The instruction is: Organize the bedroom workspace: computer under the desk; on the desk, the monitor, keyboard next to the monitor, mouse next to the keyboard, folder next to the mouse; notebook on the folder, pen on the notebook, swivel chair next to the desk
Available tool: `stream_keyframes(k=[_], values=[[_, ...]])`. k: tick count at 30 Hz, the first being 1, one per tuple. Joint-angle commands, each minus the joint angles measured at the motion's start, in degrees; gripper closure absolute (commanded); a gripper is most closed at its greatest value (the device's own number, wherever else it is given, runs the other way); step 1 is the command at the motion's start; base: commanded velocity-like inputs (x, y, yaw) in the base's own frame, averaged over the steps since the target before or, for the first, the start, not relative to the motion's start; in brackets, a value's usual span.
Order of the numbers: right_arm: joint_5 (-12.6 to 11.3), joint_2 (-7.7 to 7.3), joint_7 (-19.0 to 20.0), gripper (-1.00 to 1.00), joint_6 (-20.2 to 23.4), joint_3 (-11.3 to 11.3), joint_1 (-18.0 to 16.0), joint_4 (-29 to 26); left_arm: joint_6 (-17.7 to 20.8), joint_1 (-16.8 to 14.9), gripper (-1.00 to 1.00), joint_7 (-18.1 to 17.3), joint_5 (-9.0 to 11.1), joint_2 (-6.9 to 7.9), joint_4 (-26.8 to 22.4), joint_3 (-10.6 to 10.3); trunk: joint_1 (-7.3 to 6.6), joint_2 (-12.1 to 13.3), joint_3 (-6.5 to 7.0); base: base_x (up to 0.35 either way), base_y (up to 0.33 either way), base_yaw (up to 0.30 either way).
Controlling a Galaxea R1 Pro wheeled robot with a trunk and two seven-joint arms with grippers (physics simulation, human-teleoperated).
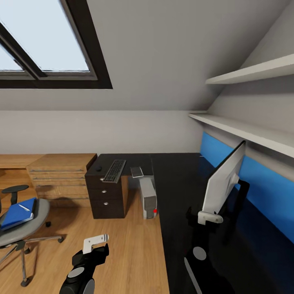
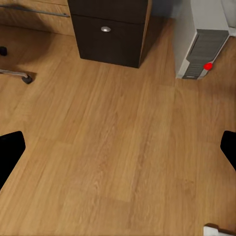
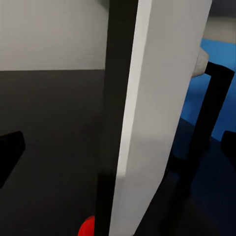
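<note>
The monitor (image 1: 223,181) stands edge-on over the black desk (image 1: 179,192), white back toward me. My right gripper (image 1: 211,215) is open around its lower edge. In the right wrist view the monitor (image 3: 147,113) sits between the spread fingers without touching either. The keyboard (image 1: 114,170) and mouse (image 1: 98,168) lie on the desk's far end. Beside them is a thin grey slab (image 1: 136,172); I cannot tell whether it is the notebook. The computer (image 1: 148,198) stands under the desk. The blue folder (image 1: 18,213), with the white pen (image 1: 24,207) on it, rests on the swivel chair (image 1: 24,228). My left gripper (image 1: 96,241) hangs open above the floor.
A black three-drawer unit (image 1: 105,194) carries the desk's far end, and a light wood cabinet (image 1: 61,175) stands beside it. Two white shelves (image 1: 245,130) run along the right wall over the blue back panel (image 1: 265,192). Wood floor (image 2: 118,137) lies under the left gripper, near the computer (image 2: 201,44).
</note>
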Motion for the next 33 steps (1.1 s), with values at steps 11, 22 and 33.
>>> stream_keyframes(k=[11,22,33], values=[[0.2,-0.05,-0.3,-1.0,0.2,-1.2,0.0,0.1,0.0,0.0,-1.0,0.5,0.7,0.0,-0.1,-0.2,0.02,-0.1,-0.09,0.151,0.0,0.0],[0.2,-0.95,-0.3,-1.0,0.4,-5.4,-0.1,0.0,0.1,0.0,-1.0,0.5,0.7,-0.06,0.0,-0.2,0.02,-0.1,-0.09,0.01,0.0,0.0],[0.2,-1.08,-0.2,-1.0,0.4,-5.8,-0.1,0.0,0.1,0.0,-1.0,0.5,0.7,-0.06,0.0,-0.2,0.02,-0.1,-0.09,0.0,0.0,0.0]])
